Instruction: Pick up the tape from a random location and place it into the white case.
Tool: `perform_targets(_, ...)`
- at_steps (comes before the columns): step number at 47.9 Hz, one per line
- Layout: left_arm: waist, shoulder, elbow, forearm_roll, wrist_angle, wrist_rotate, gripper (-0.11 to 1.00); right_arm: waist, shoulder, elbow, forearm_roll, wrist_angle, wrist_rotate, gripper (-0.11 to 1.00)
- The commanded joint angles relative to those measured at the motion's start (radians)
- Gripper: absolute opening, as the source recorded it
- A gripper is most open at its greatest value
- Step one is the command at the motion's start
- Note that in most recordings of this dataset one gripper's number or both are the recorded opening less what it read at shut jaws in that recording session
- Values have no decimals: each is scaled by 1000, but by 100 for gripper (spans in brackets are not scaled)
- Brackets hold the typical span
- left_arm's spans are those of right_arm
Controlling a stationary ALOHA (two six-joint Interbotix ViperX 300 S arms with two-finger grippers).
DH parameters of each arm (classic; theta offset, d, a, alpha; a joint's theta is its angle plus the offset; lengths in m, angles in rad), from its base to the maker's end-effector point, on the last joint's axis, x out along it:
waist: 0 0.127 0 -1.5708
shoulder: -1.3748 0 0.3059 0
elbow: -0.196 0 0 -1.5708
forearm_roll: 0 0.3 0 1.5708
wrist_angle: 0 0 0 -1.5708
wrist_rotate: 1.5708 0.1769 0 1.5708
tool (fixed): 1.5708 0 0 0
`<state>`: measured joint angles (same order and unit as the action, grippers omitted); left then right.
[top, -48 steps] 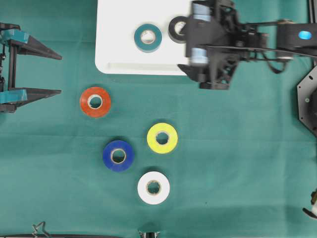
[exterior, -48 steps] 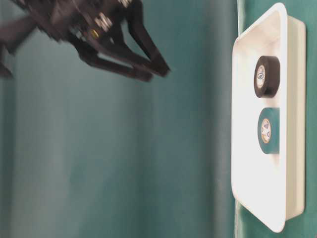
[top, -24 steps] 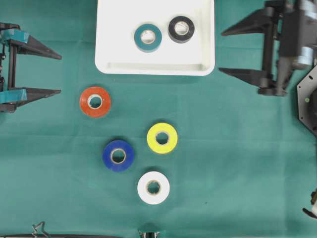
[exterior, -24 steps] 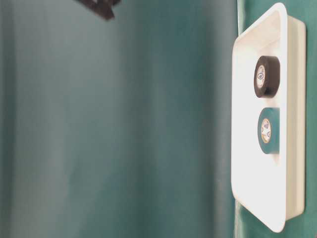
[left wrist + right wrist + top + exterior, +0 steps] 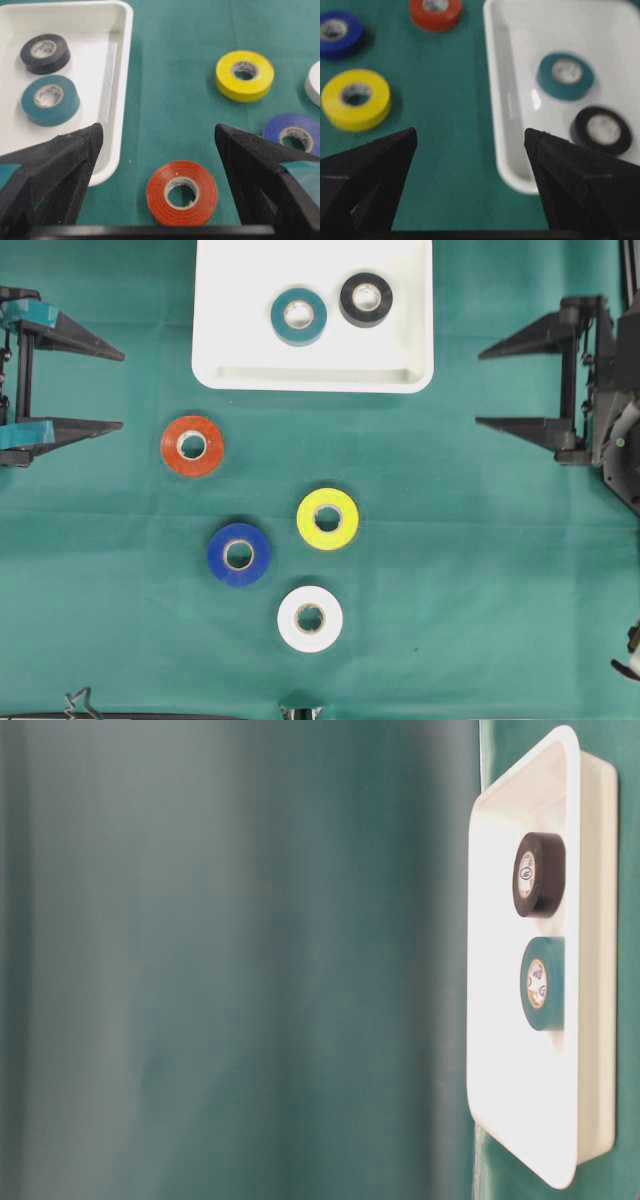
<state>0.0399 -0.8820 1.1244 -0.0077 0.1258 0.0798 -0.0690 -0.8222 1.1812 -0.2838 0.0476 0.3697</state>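
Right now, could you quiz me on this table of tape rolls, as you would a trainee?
1. How many tape rolls lie inside the white case?
2. True or false: the right gripper is holding a roll.
3. Which roll on the green cloth lies nearest the left gripper: A) yellow, B) red, C) white?

Key
1. Two: the teal roll and the black roll.
2. False: both grippers are open and empty.
3. B, the red roll. The yellow roll, the blue roll and the white roll lie farther off.
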Motion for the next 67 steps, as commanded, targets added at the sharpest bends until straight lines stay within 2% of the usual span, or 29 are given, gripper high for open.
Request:
perform_targets(1,2,3,-11,-2,-5,-2,98,3,11,-3,2,-28,6,87)
perform_targets(51,-2,2,-8,-2,-5,-2,98,3,6,-15,-2,-17,8,87)
perform_targets(56,-25,-2,-6,-2,-5,-3,98,3,6,-17,-2,-15,6,87)
perform_targets(67,-144,-8,-8,-2,-11,-8,98,3,6,-20,-5,-15,5,87)
